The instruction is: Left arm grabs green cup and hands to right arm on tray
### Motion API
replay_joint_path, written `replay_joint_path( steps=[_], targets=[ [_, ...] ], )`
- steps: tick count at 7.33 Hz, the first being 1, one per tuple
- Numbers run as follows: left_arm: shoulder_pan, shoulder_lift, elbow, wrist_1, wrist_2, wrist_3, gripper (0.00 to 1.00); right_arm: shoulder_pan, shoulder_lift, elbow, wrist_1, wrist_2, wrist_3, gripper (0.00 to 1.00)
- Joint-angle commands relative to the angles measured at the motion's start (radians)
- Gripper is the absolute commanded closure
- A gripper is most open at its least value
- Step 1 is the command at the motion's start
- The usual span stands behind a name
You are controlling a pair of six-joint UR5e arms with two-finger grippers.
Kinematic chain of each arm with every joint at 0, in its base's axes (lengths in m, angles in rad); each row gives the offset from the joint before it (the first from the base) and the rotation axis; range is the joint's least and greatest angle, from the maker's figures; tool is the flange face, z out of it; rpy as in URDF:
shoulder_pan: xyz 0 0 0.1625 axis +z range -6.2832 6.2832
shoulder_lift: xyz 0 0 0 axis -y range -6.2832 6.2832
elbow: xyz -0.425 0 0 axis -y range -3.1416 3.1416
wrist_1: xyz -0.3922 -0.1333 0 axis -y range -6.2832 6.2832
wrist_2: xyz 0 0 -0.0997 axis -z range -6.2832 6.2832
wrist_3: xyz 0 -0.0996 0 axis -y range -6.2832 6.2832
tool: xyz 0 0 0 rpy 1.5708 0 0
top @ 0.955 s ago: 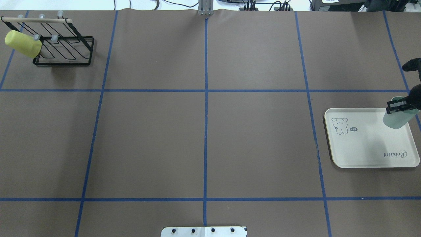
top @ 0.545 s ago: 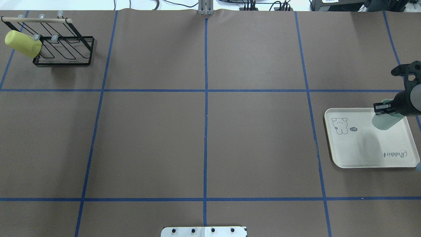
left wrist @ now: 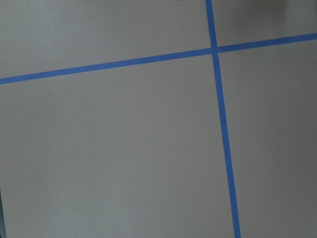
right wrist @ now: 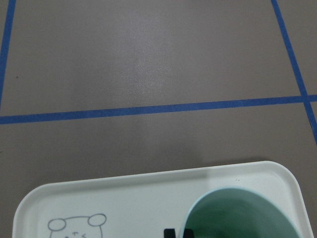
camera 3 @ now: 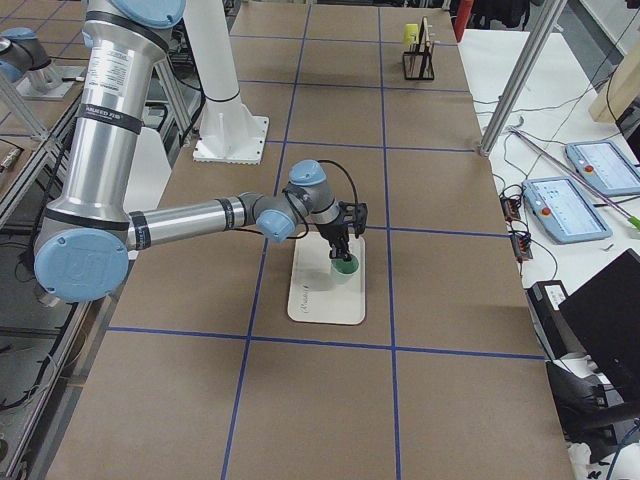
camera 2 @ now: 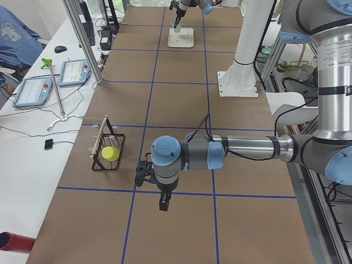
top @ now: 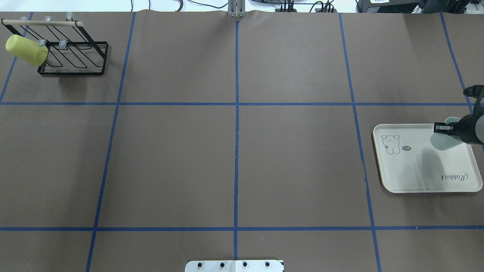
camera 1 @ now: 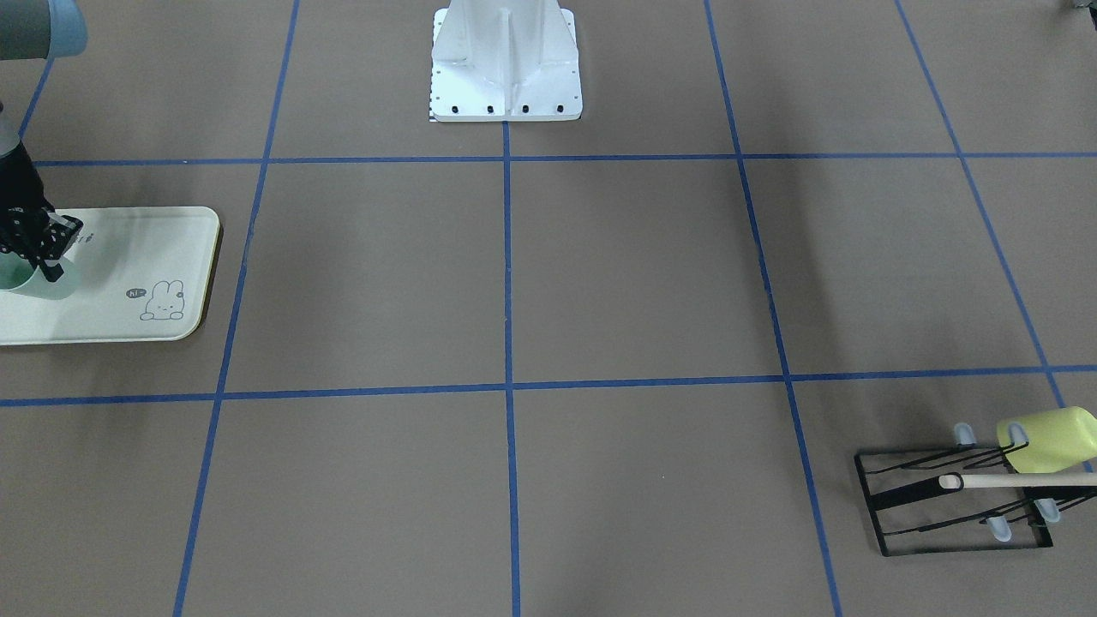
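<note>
The green cup is in my right gripper, which is shut on its rim. The cup leans slightly over the far right part of the tray. In the front-facing view the cup has its base at or just above the tray, under the right gripper. The right wrist view shows the cup's mouth and the tray's rim. My left gripper shows only in the exterior left view, high over bare table, far from the cup. It is open.
A yellow-green cup hangs on a black wire rack at the far left corner. The robot's white base stands at the near middle. Operators' tablets and cables lie beyond the table's far edge.
My right gripper has kept the green cup over the right part of the tray. The rack and the yellow-green cup have not moved.
</note>
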Motion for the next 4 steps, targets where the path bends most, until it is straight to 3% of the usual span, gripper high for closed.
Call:
replay_joint_path(
  steps=[1,4],
  targets=[
    [0.000,-0.001,0.003,0.000,0.000,0.000,0.00,-0.118,-0.004,0.000,0.011,-0.154,0.119,1.00],
    [0.000,0.000,0.004,0.000,0.000,0.000,0.00,-0.163,-0.021,-0.002,0.005,-0.218,0.119,1.00]
  ],
)
